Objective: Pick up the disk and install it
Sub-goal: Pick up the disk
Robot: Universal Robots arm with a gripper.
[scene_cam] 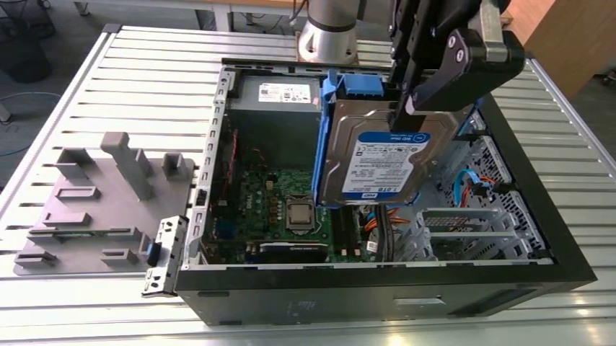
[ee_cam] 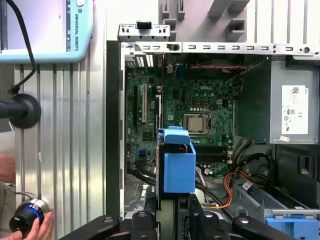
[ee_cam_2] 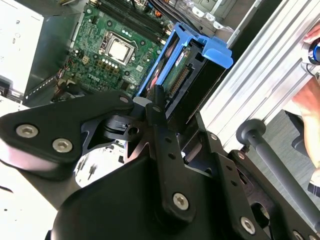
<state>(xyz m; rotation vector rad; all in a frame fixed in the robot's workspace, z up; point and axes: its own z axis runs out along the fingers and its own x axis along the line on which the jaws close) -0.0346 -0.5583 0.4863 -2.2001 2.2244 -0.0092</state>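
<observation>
Logging the carry stage for you: pick-up looks done, install not yet. The disk (scene_cam: 385, 162), a flat silver metal hard drive with a blue-and-white label and a blue plastic carrier frame, hangs upright with its label toward the exterior view. The black gripper (scene_cam: 422, 108) is clamped on its upper edge. In the first wrist view the blue frame sits between the fingers, end-on.

The disk hangs over the open black computer case (scene_cam: 385, 292), above the green motherboard (scene_cam: 279, 205). As far as I can see it touches nothing inside.

Judgement: seating it calls for squaring the carrier to the grey metal drive cage (scene_cam: 467, 231) on the exterior view's right. Keep it clear of the orange cables (ee_cam: 232, 182).

Note also the grey power supply box (scene_cam: 279, 97) with its white sticker, and a hand (ee_cam: 30, 227) at the table edge in the first wrist view.
</observation>
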